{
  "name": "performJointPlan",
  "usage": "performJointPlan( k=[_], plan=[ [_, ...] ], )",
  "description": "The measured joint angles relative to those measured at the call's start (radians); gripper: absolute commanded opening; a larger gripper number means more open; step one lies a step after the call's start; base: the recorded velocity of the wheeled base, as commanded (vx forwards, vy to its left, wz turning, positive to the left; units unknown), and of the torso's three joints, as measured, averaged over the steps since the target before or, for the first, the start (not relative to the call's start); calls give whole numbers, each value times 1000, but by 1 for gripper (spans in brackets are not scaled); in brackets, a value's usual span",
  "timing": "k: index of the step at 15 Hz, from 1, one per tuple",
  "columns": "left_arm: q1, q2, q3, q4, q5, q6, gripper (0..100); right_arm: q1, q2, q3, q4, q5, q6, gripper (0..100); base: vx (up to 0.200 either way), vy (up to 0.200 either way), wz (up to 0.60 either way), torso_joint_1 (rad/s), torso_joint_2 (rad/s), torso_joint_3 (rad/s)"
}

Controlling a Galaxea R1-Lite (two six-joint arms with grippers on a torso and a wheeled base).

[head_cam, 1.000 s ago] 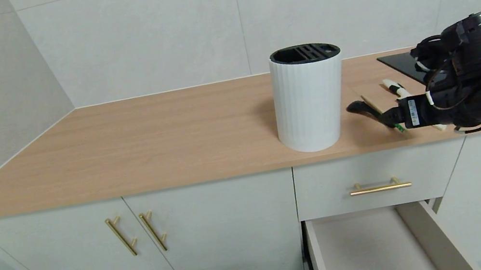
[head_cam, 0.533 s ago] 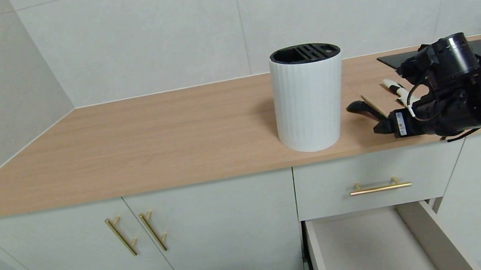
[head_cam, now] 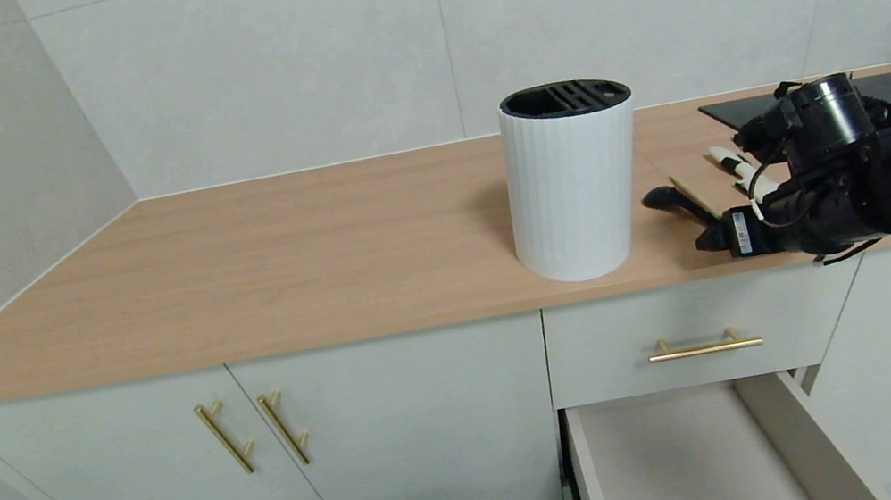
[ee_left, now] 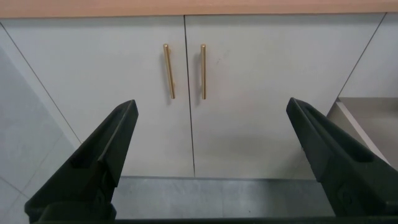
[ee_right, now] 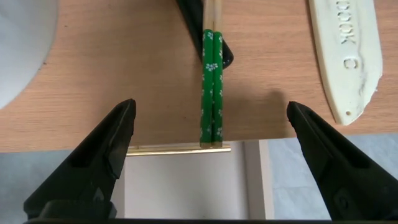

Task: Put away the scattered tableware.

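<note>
My right gripper (ee_right: 210, 109) hangs low over the front edge of the tabletop (head_cam: 275, 260), its fingers (ee_right: 115, 146) spread wide apart and holding nothing. Between them lies a pair of chopsticks (ee_right: 211, 93) with green flowered ends, flat on the wood, side by side and touching, those green ends reaching almost to the tabletop's front edge. The chopsticks pass over a black utensil (ee_right: 189, 15) that lies farther in on the tabletop. Off to one side, apart from the chopsticks, lies a white utensil (ee_right: 348, 56) with raised lettering.

From the head view, the black utensil (head_cam: 663, 198) sits just beside a tall white ribbed holder (head_cam: 574, 179) with a slotted black top, which stands upright on the tabletop to the left of my right gripper (head_cam: 710, 235). Below the edge are a shut drawer with a gold handle (head_cam: 705, 349) and, under it, an open drawer (head_cam: 679, 455).

My left gripper (ee_left: 211, 107) is low, fingers apart, facing the cabinet doors (ee_left: 186, 93).
</note>
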Motion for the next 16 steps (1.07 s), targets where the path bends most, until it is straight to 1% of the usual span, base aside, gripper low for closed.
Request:
performJointPlan(
  k=[9,12,14,16],
  plan=[
    [0,0,0,0,0,0,100,0,9,0,0,-2,1,0,0,0,0,0,0,0],
    [0,0,0,0,0,0,100,0,-11,4,2,-37,3,0,0,0,0,0,0,0],
    [0,0,0,0,0,0,100,2,-74,24,11,-46,3,0,0,0,0,0,0,0],
    [0,0,0,0,0,0,100,4,-195,55,59,-45,2,0,0,0,0,0,0,0]
  ],
)
